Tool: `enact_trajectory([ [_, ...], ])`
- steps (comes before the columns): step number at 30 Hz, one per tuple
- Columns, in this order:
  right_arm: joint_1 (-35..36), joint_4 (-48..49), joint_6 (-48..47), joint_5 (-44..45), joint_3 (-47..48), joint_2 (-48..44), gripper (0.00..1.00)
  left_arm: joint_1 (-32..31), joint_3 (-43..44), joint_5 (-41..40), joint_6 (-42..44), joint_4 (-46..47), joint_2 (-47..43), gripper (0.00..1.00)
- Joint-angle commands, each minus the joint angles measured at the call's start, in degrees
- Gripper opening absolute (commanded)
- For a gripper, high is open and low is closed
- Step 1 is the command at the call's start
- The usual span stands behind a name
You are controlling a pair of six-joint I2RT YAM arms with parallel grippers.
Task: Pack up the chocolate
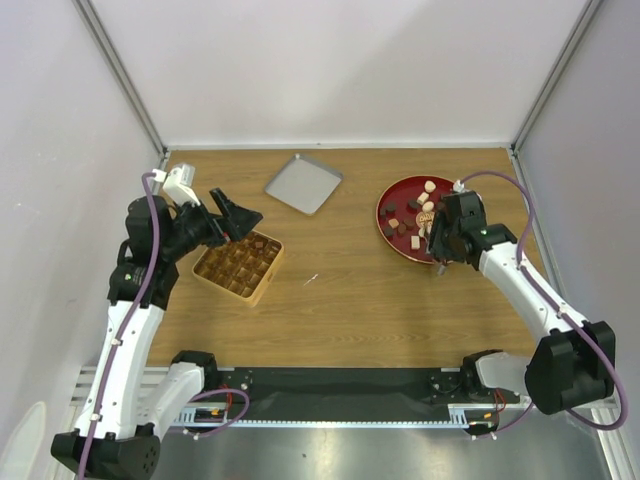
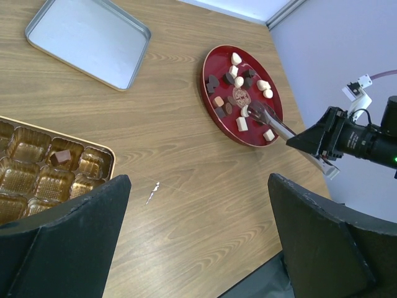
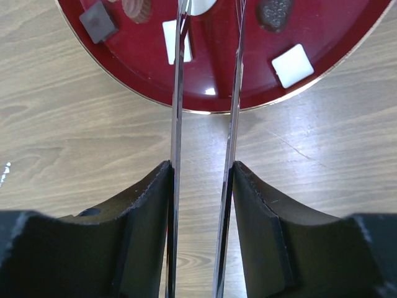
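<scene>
Your right gripper pinched tongs toward cream chocolate at 12 o'clock; oversqueeze risked flicking it. Your left gripper gaped empty.

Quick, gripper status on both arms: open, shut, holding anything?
Left gripper: open, holding nothing.
Right gripper: shut on the metal tongs, tips over the red plate.

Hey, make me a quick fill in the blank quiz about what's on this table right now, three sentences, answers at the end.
1. The right gripper is shut on thin metal tongs whose tips reach over the ____ plate.
2. The left gripper hangs ____ near the box.
3. In the left wrist view, only ____ dark chocolate shows in the box's gold compartments.
Missing words: red; open; one.
</scene>
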Motion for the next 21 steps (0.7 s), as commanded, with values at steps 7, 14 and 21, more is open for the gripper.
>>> enact_trajectory([
  [7, 1.1, 5.2, 2.1, -0.1, -0.1, 3.1, 0.5, -0.3, -0.5, 0.1, 0.3, 1.3, -0.3, 1.0],
  [14, 1.5, 6.9, 2.5, 0.3, -2.4, 3.9, 0.5, -0.2, -0.2, -0.6, 0.9, 1.1, 0.0, 1.0],
  [21, 1.5, 10.3, 1.1, -1.5, -3.8, 3.4, 0.47, -0.2, -0.2, -0.8, 1.0, 1.0, 0.0, 1.0],
])
